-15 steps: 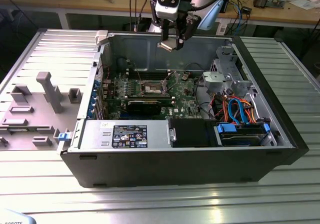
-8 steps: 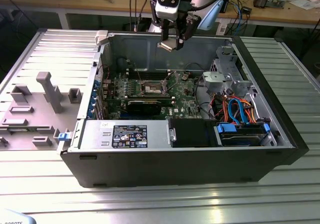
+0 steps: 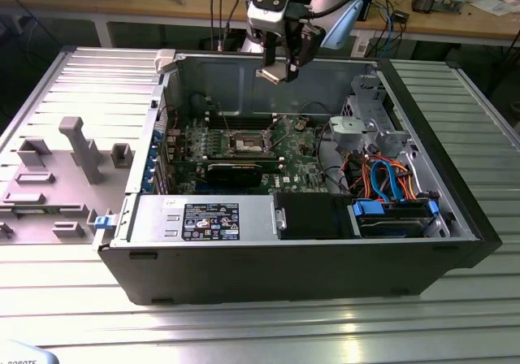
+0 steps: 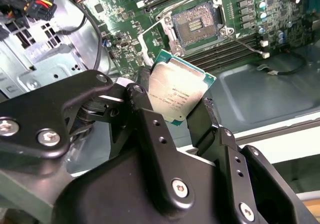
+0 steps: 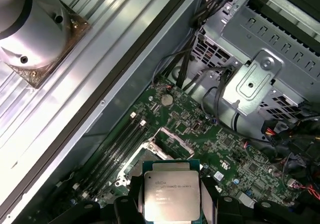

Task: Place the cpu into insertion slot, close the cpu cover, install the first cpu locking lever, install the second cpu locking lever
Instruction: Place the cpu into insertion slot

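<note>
Ribbed metal table [image 3: 244, 331], open computer case [image 3: 268, 266]; claw [image 4: 176, 100] pinching cpu [image 4: 182, 86] above uncovered insertion slot [image 4: 196, 24], cables [image 3: 382, 177] beside.

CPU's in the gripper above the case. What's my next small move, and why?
Probably ease the arm down toward the insertion slot, squaring the chip to it on the way. The gripper grips the cpu by its edges, well above the motherboard, and the slot lies open with its dark centre bare.
</note>
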